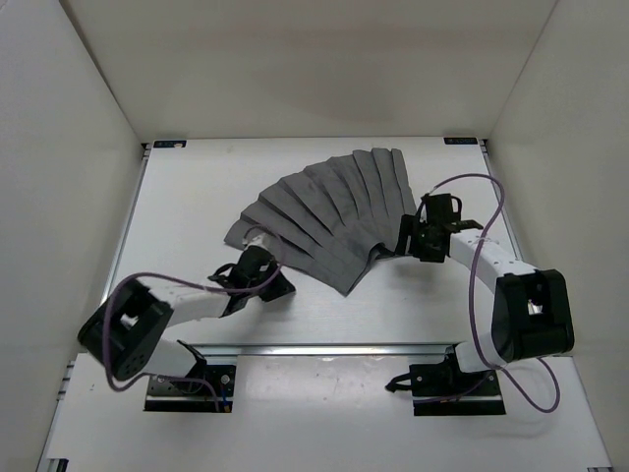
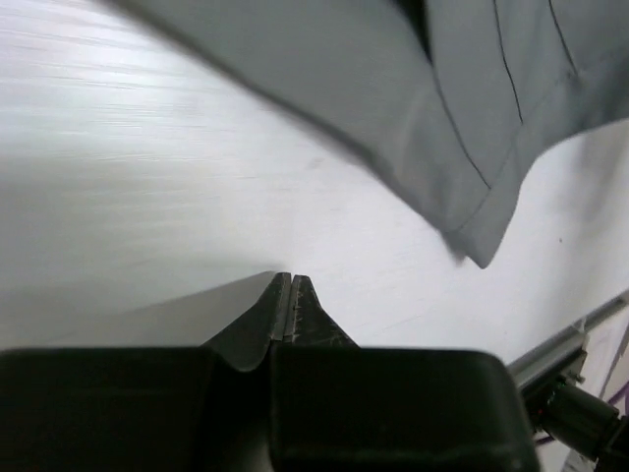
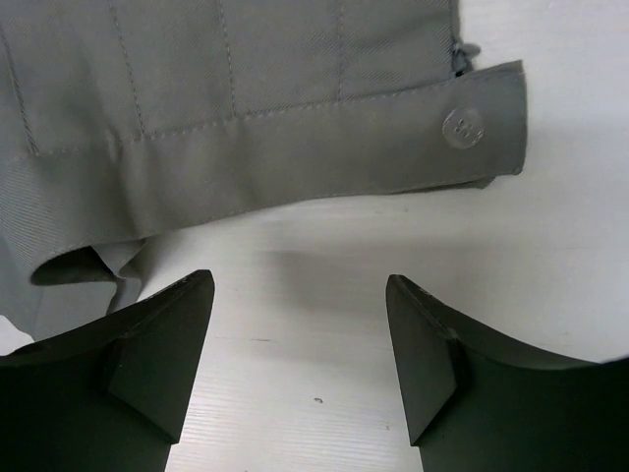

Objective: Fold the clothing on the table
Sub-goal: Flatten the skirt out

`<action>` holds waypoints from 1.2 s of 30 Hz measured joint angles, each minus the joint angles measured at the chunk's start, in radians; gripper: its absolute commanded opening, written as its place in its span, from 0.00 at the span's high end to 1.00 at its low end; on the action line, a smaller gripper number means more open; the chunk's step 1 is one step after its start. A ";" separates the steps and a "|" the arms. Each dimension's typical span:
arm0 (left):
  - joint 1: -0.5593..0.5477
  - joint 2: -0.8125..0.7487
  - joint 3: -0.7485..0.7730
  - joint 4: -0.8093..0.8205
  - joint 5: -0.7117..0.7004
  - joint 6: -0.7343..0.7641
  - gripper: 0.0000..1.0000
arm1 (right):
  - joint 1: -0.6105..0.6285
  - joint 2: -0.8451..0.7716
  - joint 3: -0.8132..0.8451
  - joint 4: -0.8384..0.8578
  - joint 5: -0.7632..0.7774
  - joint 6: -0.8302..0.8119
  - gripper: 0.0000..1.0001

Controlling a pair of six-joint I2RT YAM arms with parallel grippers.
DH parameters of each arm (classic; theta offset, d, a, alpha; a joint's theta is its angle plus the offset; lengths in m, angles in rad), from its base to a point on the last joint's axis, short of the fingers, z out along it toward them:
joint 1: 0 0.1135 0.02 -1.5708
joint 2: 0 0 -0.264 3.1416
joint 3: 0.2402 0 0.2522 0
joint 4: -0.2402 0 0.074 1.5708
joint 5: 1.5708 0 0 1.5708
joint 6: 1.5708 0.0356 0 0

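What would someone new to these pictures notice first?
A grey pleated skirt lies fanned out in the middle of the white table. The right fingers stand wide open just short of its buttoned waistband. The left fingers are pressed shut on nothing, near the left end of the skirt's waistband.
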 measured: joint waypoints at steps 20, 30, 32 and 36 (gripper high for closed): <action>-0.107 0.052 -0.071 0.331 0.094 -0.316 0.37 | -0.036 -0.103 -0.027 0.033 0.032 0.035 0.30; -0.169 0.284 0.015 0.494 0.087 -0.522 0.33 | -0.061 -0.134 -0.036 0.054 0.013 0.049 0.29; -0.186 0.327 0.051 0.520 0.088 -0.552 0.34 | -0.061 -0.135 -0.039 0.060 0.006 0.052 0.29; -0.209 0.405 0.117 0.548 0.086 -0.605 0.39 | -0.062 -0.135 -0.040 0.068 -0.013 0.053 0.29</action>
